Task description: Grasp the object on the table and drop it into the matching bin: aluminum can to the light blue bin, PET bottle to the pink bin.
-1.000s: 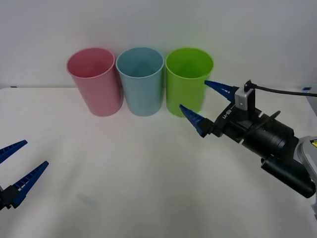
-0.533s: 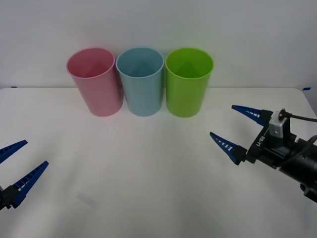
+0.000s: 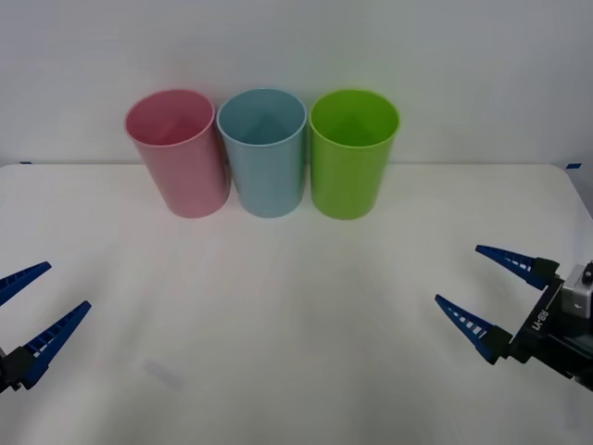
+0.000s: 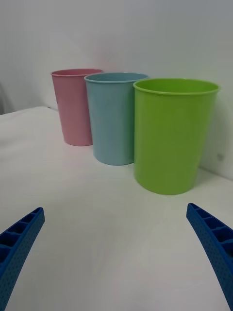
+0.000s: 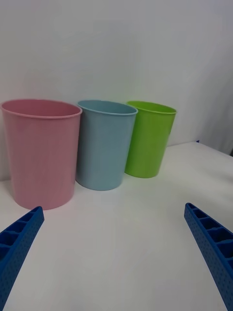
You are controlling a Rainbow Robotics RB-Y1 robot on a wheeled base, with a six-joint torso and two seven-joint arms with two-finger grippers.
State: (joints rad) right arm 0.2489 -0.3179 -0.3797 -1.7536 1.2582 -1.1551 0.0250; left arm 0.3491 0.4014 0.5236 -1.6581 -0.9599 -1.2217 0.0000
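The pink bin (image 3: 181,162), the light blue bin (image 3: 267,162) and a lime green bin (image 3: 350,167) stand in a row at the back of the white table (image 3: 278,306). The object, whether aluminum can or PET bottle, is out of view. My right gripper (image 3: 458,273) hovers open and empty over the table's near right part, well clear of the bins. At the near left edge my left gripper (image 3: 68,286) is open and empty too. In the right wrist view the green bin (image 4: 170,141) is nearest, then the light blue bin (image 4: 112,121). Closest in the left wrist view is the pink bin (image 5: 41,155).
A plain white wall rises right behind the bins. The three bins stand close together, almost touching. A faint grey smudge (image 3: 163,373) marks the tabletop at the near left.
My right gripper has drawn back from beside the green bin toward the near right corner of the table, staying open. The left gripper has not moved.
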